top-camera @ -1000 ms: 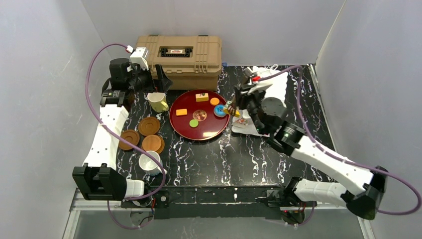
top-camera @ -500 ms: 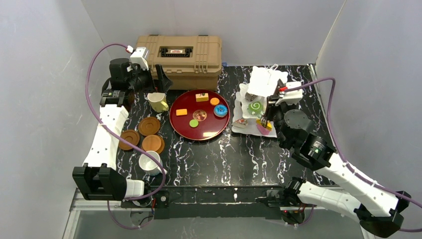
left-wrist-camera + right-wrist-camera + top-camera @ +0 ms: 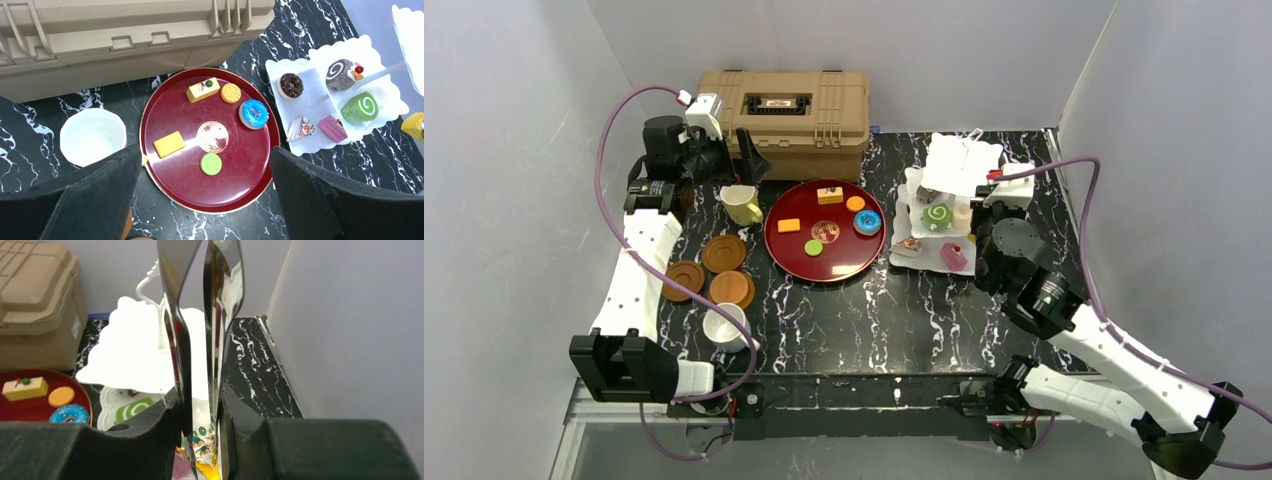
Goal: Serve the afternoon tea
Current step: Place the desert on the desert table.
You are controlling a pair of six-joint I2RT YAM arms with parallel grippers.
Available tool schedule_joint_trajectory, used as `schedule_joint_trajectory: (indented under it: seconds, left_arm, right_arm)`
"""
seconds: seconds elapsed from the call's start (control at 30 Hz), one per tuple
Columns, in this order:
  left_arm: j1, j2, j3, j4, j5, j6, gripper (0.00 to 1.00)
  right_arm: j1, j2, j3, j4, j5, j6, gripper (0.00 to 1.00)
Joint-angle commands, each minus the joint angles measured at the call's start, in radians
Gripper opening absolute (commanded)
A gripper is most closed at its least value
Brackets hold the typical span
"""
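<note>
Right pincer [image 3: 199, 410] clamped on metal tongs [image 3: 220, 315], a yellow cake [image 3: 206, 467] between their tips | white three-tier stand [image 3: 135, 355] just beyond it, to its left | left pincer [image 3: 205, 155] spread wide above the dark-red tray [image 3: 175, 185], blue doughnut [image 3: 254, 113] on it, pale-yellow mug [image 3: 92, 136] below the pincer too, beside the tray

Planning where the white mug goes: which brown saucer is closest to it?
The saucer nearest the arm bases, beside the white mug; the rear saucer and the leftmost saucer sit farther off.
</note>
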Motion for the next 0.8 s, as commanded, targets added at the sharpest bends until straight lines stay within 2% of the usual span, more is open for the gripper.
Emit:
schedule_joint_trajectory:
  seconds: [0.0, 0.27, 0.77]
  left_arm:
    - [0.007, -0.025, 0.03, -0.014, 0.027, 0.005, 0.98]
    - [0.007, -0.035, 0.018, -0.019, 0.025, 0.014, 0.98]
    - [0.007, -0.043, -0.005, -0.01, 0.029, 0.017, 0.98]
  right_arm:
    - [-0.068, 0.031, -0.009, 0.197, 0.041, -0.049, 0.31]
    - [-0.306, 0.068, -0.049, 0.267, -0.112, 0.083, 0.3]
    - [-0.391, 0.17, -0.031, 0.384, -0.162, 0.116, 0.31]
